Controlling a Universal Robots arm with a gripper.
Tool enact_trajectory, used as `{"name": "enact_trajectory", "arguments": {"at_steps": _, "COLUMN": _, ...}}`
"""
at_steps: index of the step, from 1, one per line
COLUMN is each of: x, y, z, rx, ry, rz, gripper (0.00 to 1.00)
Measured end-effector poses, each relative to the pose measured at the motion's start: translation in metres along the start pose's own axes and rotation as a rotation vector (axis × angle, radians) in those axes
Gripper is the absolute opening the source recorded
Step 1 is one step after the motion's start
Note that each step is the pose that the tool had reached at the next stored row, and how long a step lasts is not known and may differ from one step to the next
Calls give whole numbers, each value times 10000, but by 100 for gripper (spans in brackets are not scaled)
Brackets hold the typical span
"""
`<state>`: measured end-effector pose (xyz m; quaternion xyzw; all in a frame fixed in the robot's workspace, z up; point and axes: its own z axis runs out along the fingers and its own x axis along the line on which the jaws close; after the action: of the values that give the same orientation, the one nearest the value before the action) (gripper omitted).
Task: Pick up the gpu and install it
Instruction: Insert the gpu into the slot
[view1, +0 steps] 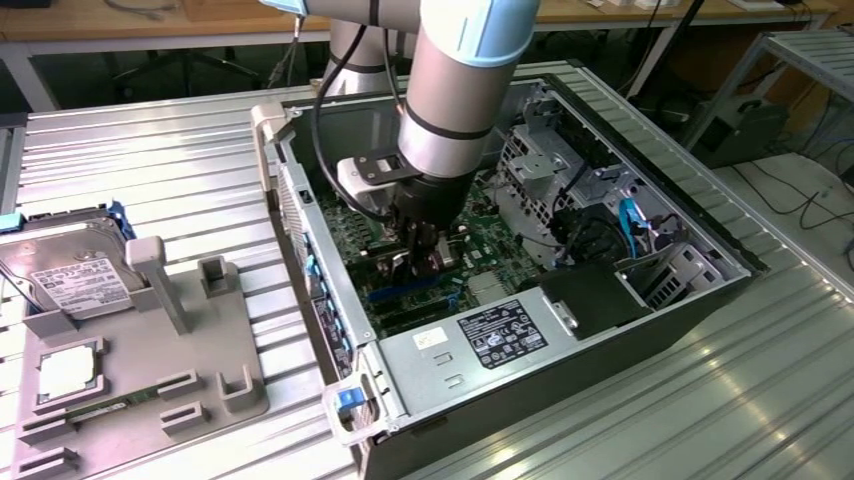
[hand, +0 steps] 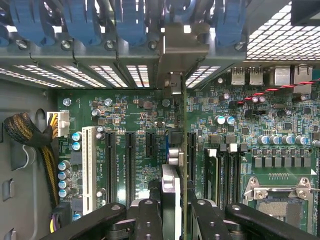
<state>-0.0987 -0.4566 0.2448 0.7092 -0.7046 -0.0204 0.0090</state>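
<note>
We see a workbench (view1: 747, 400) made of ribbed silver metal slats that catch bright reflections of overhead light. Behind it, along the far edge, runs a pale wooden table (view1: 160, 25) with dark space and cables beneath. At the exterior view's right stands a grey metal frame (view1: 801, 60), and below it a light floor (view1: 801, 200) crossed by loose black cables.

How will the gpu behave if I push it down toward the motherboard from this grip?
The gpu is a thin board held edge-on in the tool, so it probably stays stiff along its length but may twist sideways. It looks light. Its bare circuitry and metal bracket near the motherboard suggest it's fragile under off-axis force.
</note>
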Motion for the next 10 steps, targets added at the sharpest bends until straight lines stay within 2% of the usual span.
{"name": "enact_trajectory", "arguments": {"at_steps": 4, "x": 0, "y": 0, "z": 17, "rx": -3, "ry": 4, "rz": 0, "gripper": 28}}
{"name": "enact_trajectory", "arguments": {"at_steps": 10, "x": 2, "y": 1, "z": 16, "rx": 2, "ry": -64, "rz": -2, "gripper": 28}}
